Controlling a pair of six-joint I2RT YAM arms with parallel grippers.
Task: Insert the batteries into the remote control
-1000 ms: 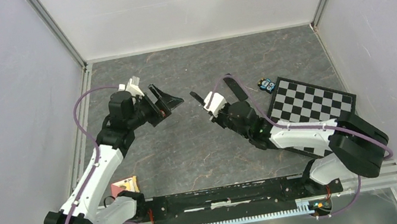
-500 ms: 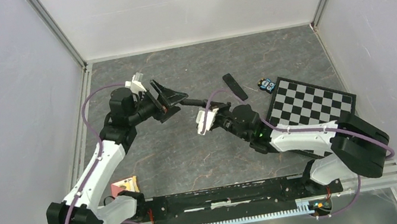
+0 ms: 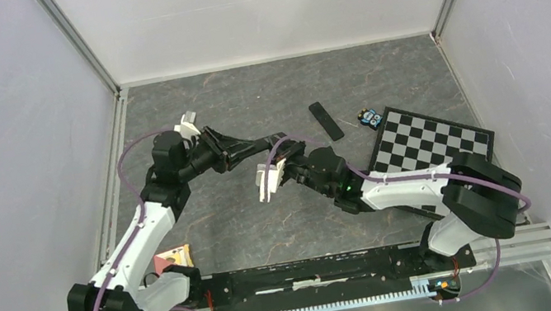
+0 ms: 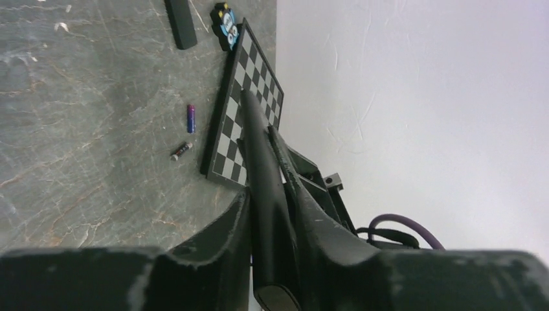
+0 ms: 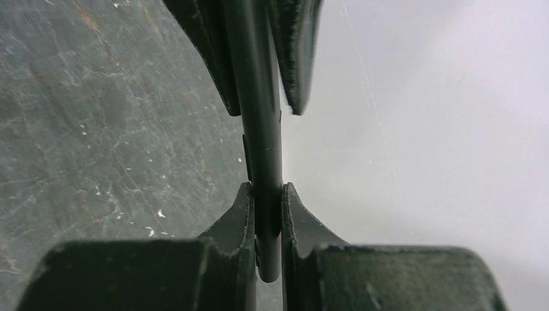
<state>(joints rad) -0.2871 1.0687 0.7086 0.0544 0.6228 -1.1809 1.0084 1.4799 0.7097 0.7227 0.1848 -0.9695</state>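
Left of the checkerboard (image 3: 433, 143) and above the surface (image 3: 232, 221), the left end effector (image 4: 262, 175) and right end effector (image 5: 265, 188) both clamp the black remote control (image 4: 254, 123), while the blue battery (image 4: 190, 118) and dark battery (image 4: 181, 151) lie just beside the checkerboard.

Grey stone-patterned table (image 3: 217, 231) carrying a checkerboard (image 3: 431, 144), a flat black cover (image 3: 326, 121), a blue battery (image 4: 190, 118) and a dark battery (image 4: 181, 151).

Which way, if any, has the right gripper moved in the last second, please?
Yes. The right gripper, shut on the remote, has moved left in the top view, away from the checkerboard, toward the left gripper.
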